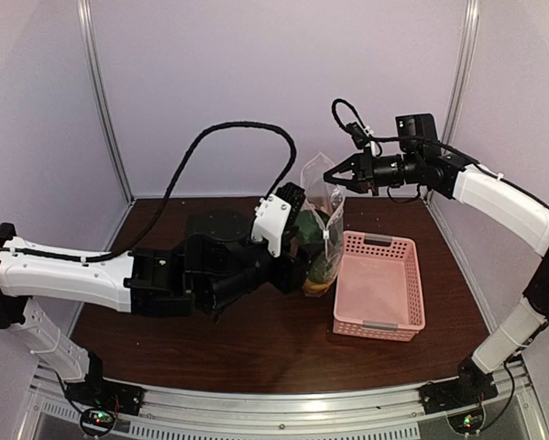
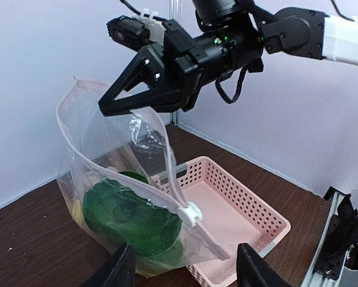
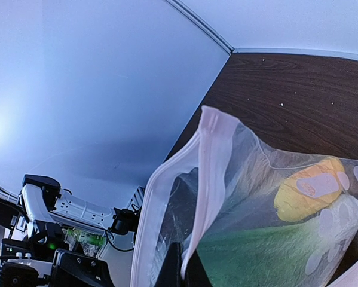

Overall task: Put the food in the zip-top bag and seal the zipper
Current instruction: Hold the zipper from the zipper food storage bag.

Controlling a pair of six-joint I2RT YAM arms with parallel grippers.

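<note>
Enclosure: the dark wooden table [image 1: 256, 339] is boxed in by pale walls [image 1: 210, 92]. The left arm [image 1: 63, 270] is laid across the table from the left, with a black cable [image 1: 228, 133] looped above it. The right arm [image 1: 503, 202] is reached in high from the right.

The pink basket [image 1: 380, 293] is parked right of centre. The zip-top bag [image 1: 322, 197] is stood upright just beside the basket's left wall; contact there can't be told. In the top view the bag's left side is blocked by the left arm's wrist housing.

The right gripper [image 2: 104, 109] is pinched closed on the bag's top rim. The left gripper [image 2: 187, 269] is spread wide, low at the bag's base. Its fingers [image 2: 122, 269] are seen either side of the bag's bottom, and no contact is visible.

The food is seen inside the bag through the film. The green vegetable [image 2: 131, 218] is at the bottom, with an orange-yellow piece [image 3: 313, 188] beside it. Anything else in there can't be made out.

The zipper [image 2: 170, 164] is unsealed: the two rim strips are parted and the mouth is gaping. The white slider [image 2: 192, 212] is sat at the strip's lower end, on the basket side.
</note>
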